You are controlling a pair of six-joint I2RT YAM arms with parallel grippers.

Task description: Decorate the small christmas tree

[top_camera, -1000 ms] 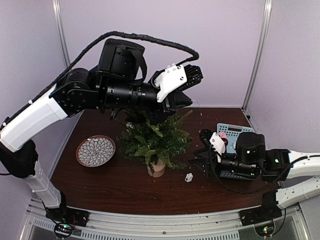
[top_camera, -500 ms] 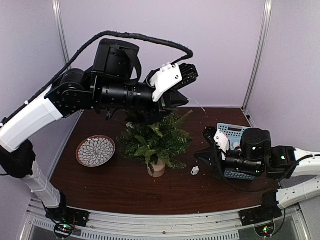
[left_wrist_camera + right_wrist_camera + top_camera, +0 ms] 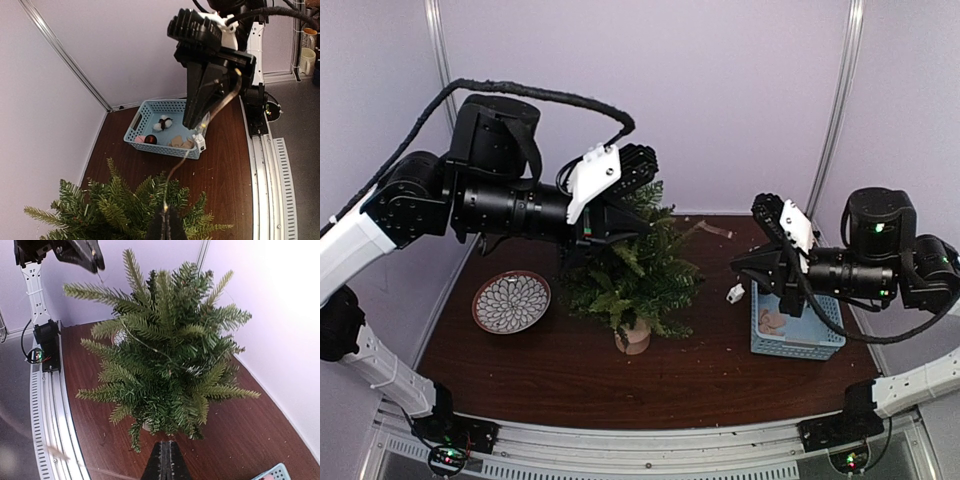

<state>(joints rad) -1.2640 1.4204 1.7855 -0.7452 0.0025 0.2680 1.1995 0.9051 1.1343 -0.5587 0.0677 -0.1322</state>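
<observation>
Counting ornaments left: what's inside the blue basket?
Left wrist view: in the blue basket, a white-and-dark ornament, a pink piece, a dark red ball and tan pieces. The right fingers hide part of its right end.

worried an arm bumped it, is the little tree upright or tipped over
Upright: the small christmas tree stands on its pale stump base, which sits flat on the table, branches spreading evenly around it.

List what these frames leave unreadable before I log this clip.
- wire: top view, too thin to trace between the left gripper and right gripper.
- small christmas tree: right wrist view, its own branches hide the stump.
- basket: right wrist view, bottom edge cuts off all but a corner.
- basket contents: top view, too small to identify, partly behind the right arm.
</observation>
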